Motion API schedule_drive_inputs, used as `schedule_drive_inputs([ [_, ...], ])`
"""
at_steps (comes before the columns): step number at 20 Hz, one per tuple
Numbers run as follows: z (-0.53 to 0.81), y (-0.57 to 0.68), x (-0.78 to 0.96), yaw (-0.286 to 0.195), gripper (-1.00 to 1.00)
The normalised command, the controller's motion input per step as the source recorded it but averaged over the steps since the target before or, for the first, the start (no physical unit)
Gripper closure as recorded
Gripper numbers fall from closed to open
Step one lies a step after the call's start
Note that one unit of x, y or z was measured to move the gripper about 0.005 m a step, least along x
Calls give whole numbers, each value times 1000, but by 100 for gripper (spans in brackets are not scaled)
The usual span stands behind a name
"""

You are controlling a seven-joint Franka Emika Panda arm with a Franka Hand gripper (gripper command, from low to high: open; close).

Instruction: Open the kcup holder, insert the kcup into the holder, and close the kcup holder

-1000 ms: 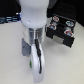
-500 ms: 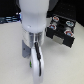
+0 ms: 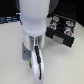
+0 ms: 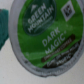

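Exterior and wrist views of the arm lowered over the table. The gripper points downward near the front of the table; its white body hides the fingertips in the exterior view, and the wrist view shows no finger clearly, so whether the jaws stand apart or clamped cannot be told. Directly below the wrist camera lies the kcup, its green foil lid reading "Green Mountain" and "Dark Magic" and filling nearly the whole wrist view, which suggests the gripper is very close above it; in the exterior view only a sliver of green shows beside the gripper's lower end. A teal shape at the edge of the wrist view cannot be identified. The kcup holder, a black box with pale spots on its top, stands well apart toward the exterior view's right and rear; whether it has been opened cannot be read at this resolution. Likely hazards, as judgement: the cup is small and light, so an off-centre closure could tip or skid it across the smooth table; a descent carried too far could crush the foil lid; and if the holder is shut, carrying the cup there leaves no free means to open it.
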Motion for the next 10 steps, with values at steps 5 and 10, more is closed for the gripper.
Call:
schedule_drive_inputs([
  [5,146,63,14,3,100],
  [10,663,318,65,10,100],
])
